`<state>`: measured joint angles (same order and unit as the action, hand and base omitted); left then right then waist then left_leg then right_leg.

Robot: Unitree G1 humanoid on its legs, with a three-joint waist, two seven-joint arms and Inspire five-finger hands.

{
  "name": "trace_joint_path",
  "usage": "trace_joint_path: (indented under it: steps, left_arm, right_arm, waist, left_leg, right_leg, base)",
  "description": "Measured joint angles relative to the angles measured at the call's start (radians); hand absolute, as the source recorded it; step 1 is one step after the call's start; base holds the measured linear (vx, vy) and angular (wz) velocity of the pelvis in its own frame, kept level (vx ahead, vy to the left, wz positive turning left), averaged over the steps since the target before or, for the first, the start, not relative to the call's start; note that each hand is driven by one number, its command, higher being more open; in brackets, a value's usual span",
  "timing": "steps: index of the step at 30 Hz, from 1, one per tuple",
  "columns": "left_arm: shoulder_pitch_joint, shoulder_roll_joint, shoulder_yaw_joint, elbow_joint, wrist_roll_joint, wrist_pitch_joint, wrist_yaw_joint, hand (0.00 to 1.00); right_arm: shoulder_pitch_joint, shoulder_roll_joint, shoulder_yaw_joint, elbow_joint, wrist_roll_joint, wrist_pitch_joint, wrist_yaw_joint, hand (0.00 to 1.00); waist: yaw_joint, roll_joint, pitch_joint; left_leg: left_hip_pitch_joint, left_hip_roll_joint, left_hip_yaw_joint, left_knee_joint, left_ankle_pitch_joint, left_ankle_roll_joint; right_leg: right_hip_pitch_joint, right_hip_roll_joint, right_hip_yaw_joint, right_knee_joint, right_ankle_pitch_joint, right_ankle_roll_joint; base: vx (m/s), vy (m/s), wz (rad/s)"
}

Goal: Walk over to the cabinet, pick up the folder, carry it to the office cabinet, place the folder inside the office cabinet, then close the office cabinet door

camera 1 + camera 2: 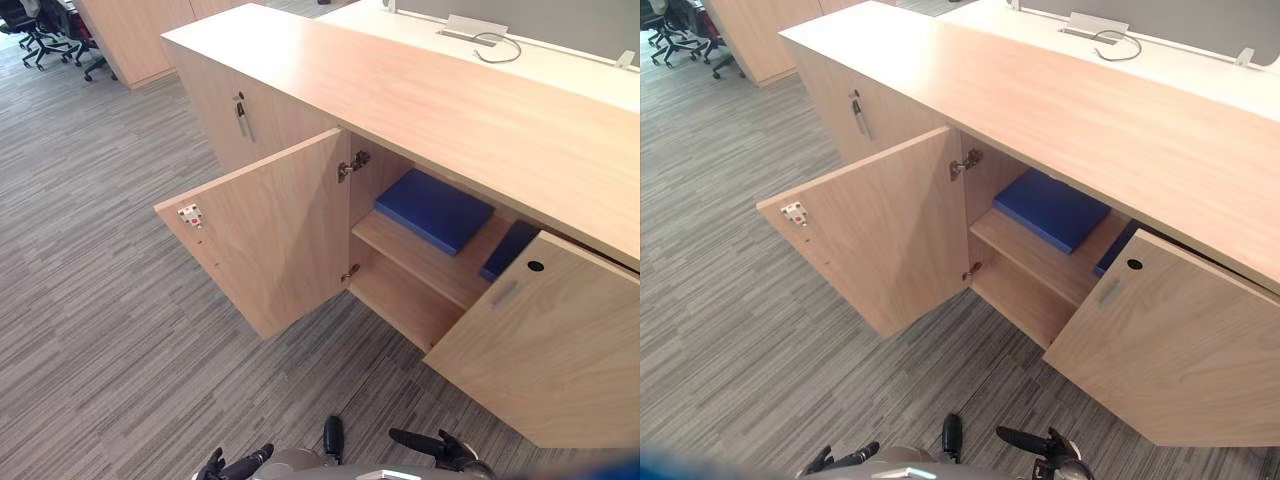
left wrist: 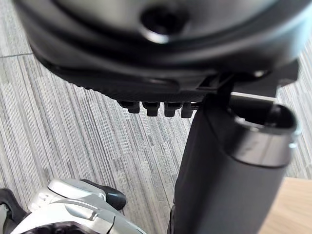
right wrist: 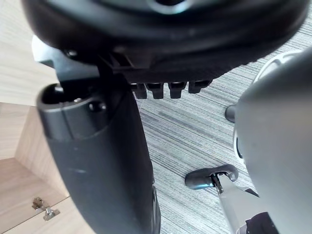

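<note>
An office, grey striped carpet, black swivel chairs, long low wooden cabinet, white desk with cable flap

Grey carpet; office chairs far left; white desk w/ cable.

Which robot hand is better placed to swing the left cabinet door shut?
Left. The left robot hand hangs low, holding nothing, near the free edge of the left door. The right robot hand sits under the right door, farther across.

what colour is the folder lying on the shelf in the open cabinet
Plain blue. The folder lies on the shelf; the left eye view shows it best.
</note>
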<state>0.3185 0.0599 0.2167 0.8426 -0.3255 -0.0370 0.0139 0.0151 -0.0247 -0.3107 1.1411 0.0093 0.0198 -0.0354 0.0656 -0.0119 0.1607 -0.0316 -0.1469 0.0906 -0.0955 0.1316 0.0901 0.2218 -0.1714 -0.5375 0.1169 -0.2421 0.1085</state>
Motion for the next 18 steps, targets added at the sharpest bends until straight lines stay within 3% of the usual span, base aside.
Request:
trace_joint_path:
  steps: [3,7,10,13,18]
  left_arm:
    - [-0.015,-0.005,0.025,-0.039,-0.038,0.001,0.01,1.0]
    - [-0.029,-0.072,0.085,-0.212,-0.057,0.004,0.041,1.0]
    - [-0.048,-0.072,0.132,-0.27,-0.027,0.011,0.042,1.0]
    - [-0.089,-0.062,0.249,-0.342,0.067,0.029,0.047,1.0]
    - [-0.152,0.035,0.355,-0.385,0.226,0.072,0.076,1.0]
  right_arm:
    - [-0.001,0.011,0.021,-0.005,0.015,-0.001,-0.003,1.0]
    - [-0.001,0.019,0.021,-0.021,0.012,-0.001,0.004,1.0]
    - [0.001,0.02,0.02,-0.026,0.007,0.0,0.007,1.0]
    - [0.008,0.02,0.019,-0.039,-0.009,0.002,0.023,1.0]
    - [0.028,0.017,0.012,-0.068,-0.017,0.016,0.04,1.0]
  waist:
    - [-0.003,-0.015,0.009]
    - [-0.015,-0.03,0.017]
    - [-0.019,-0.028,0.018]
    - [-0.022,-0.017,0.014]
    - [-0.029,0.009,-0.008]
  left_leg:
    - [0.0,-0.003,-0.01,0.0,0.0,0.0]
    - [0.004,-0.004,-0.007,0.0,-0.01,0.003]
    - [0.025,0.0,0.008,-0.001,-0.023,0.003]
    - [0.042,0.014,0.037,-0.001,-0.041,0.003]
    - [0.066,0.047,0.068,-0.001,-0.069,-0.012]
  right_leg:
    - [0.008,0.003,-0.009,-0.007,0.0,0.0]
    - [0.012,0.002,0.0,-0.006,0.004,-0.002]
    - [0.025,0.003,0.018,-0.007,0.011,-0.013]
    - [0.029,0.014,0.048,-0.006,0.026,-0.037]
    - [0.027,0.035,0.081,0.004,0.071,-0.07]
  base:
    - [0.0,-0.014,0.09]
    - [0.01,0.01,-0.02]
    - [0.01,0.018,-0.2]
    - [0.01,0.026,-0.33]
    - [0.04,0.033,-0.23]
